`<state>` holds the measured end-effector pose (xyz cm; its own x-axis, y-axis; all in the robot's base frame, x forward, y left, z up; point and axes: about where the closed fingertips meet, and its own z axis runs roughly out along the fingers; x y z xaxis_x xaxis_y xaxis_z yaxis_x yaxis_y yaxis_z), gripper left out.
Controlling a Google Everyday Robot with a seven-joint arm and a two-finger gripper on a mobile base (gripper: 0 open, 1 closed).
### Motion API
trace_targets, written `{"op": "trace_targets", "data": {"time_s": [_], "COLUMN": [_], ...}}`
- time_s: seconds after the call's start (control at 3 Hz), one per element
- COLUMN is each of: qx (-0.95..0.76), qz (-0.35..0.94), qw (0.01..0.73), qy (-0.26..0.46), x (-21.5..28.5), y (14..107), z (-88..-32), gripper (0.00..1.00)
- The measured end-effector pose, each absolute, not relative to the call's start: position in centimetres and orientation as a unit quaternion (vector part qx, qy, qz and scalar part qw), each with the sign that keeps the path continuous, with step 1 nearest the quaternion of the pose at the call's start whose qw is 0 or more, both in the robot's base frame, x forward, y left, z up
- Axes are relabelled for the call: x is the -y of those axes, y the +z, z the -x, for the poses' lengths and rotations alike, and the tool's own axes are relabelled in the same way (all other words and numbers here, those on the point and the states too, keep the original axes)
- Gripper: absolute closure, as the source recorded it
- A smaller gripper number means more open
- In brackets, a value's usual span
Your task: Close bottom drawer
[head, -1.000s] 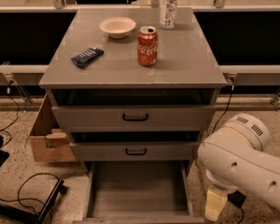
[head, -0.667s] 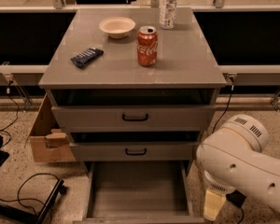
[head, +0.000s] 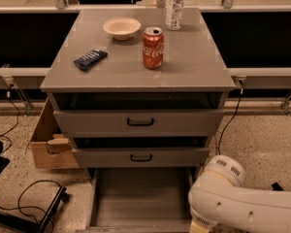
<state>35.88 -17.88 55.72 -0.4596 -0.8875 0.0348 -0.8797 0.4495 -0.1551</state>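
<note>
Grey bottom drawer point(head: 140, 198) standing open; claw point(head: 200, 225) low beside its right front corner, grip state untellable.

One gripper point(head: 200, 224), at the lower edge, just right of the bottom drawer point(head: 140, 198). One grey cabinet point(head: 136, 81) with three drawers, all up-left of the claw: that one, the middle drawer point(head: 102, 157) and the top drawer point(head: 97, 122). On top, well beyond the claw: one bowl point(head: 121, 27), one cola can point(head: 153, 48), one clear bottle point(head: 175, 6), one dark snack packet point(head: 90, 58). One cardboard box point(head: 51, 147), far left of it
</note>
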Motion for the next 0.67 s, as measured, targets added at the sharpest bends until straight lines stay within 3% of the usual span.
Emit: {"op": "trace_targets", "data": {"time_s": [0.33, 0.67], "qx": [-0.837, -0.831], "qz": [0.545, 0.556], "qw": [0.026, 0.02], "qy": [-0.04, -0.005], "x": [14.6, 11.7], "y": [48.8, 42.9], "z": [-33.9, -32.4], "gripper": [0.28, 0.51]}}
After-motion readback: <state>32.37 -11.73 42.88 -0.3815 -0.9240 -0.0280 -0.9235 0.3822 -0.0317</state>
